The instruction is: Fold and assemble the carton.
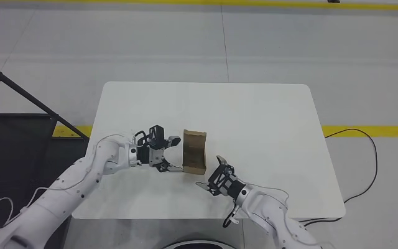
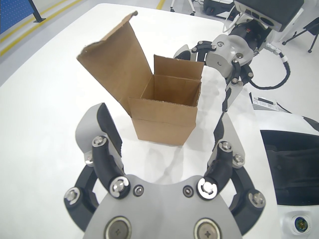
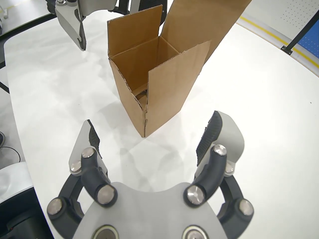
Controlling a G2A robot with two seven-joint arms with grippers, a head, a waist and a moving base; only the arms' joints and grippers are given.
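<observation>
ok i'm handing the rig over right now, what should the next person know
Left gripper open, beside the carton, not touching.
Right gripper open near its other side, also clear.
The carton stands upright on the table; bottom flaps look folded in.
Done: body squared up.
Left: top flaps stand open, tall lid flap included; fold them shut.

The brown corrugated cardboard carton (image 1: 194, 151) stands upright on the white table (image 1: 261, 118), in the half nearer the robot. It is narrow and taller than it is wide. Its top is open with the flaps raised: one long flap (image 2: 114, 58) rises well above the rest and leans outward, while the shorter flaps (image 3: 178, 75) stand nearly straight. Inside, folded bottom panels (image 3: 140, 95) close the base.
</observation>
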